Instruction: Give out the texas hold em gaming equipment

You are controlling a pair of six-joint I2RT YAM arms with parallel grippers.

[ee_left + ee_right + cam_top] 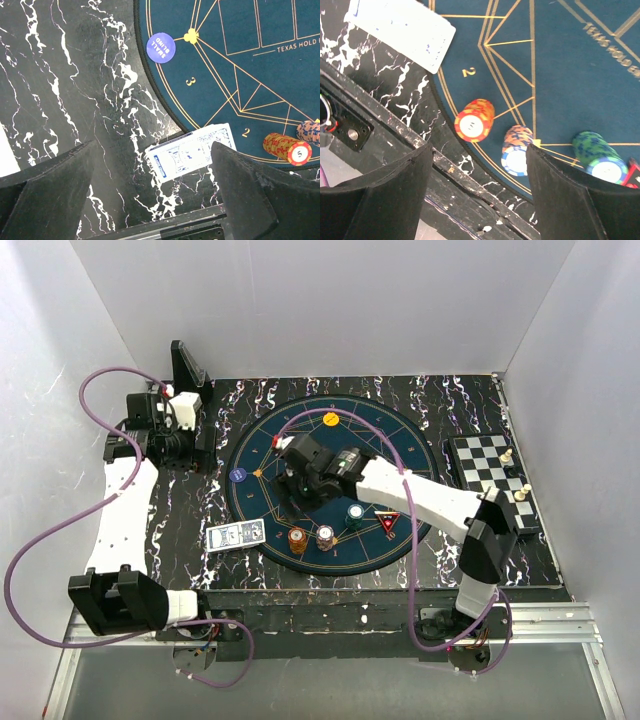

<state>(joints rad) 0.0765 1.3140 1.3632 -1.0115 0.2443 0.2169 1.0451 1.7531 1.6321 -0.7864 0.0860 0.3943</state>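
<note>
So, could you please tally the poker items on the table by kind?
Chip stacks: 3 (orange stack, blue-white stack, green stack)
Round discs: 2 (blue disc, yellow disc)
Triangular marker: 1
Card pile: 1
Total: 7

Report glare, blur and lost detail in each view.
Top external: evenly lit, sharp, shadows soft, no glare on the round mat. Left wrist: the small blind button reads crisply; the near fingers are dark and featureless. Right wrist: the card is washed nearly white; chip stacks are blurred.

Left tool (154, 152), right tool (479, 150) agape (empty).
</note>
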